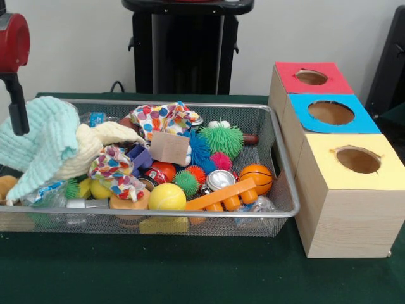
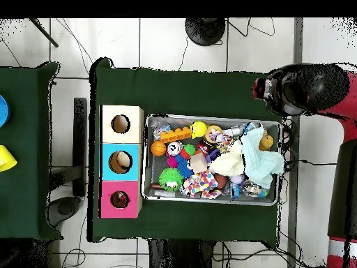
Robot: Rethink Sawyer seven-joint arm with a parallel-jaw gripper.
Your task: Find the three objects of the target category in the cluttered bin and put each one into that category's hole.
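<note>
We see a wire mesh bin (image 1: 286, 183) on the green table (image 1: 190, 272), packed with clutter. At its one end a mint green cloth (image 1: 38, 142) lies heaped over a cream cloth (image 1: 95, 142), with a spotted cloth (image 1: 117, 171) just beside them and a second spotted cloth (image 1: 164, 117) towards the back. In the middle a wooden block (image 1: 169, 147) leans among spiky balls, the largest a green spiky ball (image 1: 223, 140). Along the front edge lie a yellow ball (image 1: 167, 197), an orange toy piece (image 1: 221, 196) and a small basketball (image 1: 255, 178).

Just beside the bin stands a row of three wooden boxes, each with a round hole on top: a red box (image 1: 310, 77), a blue box (image 1: 330, 113) and a yellow box (image 1: 354, 161). From overhead, something pale shows inside the blue box's hole and something small in the red one's.

The arm (image 2: 307, 87) hangs over the table, just in front of the bin's corner by the cloths. We cannot tell how its gripper (image 1: 19, 120) is set.
</note>
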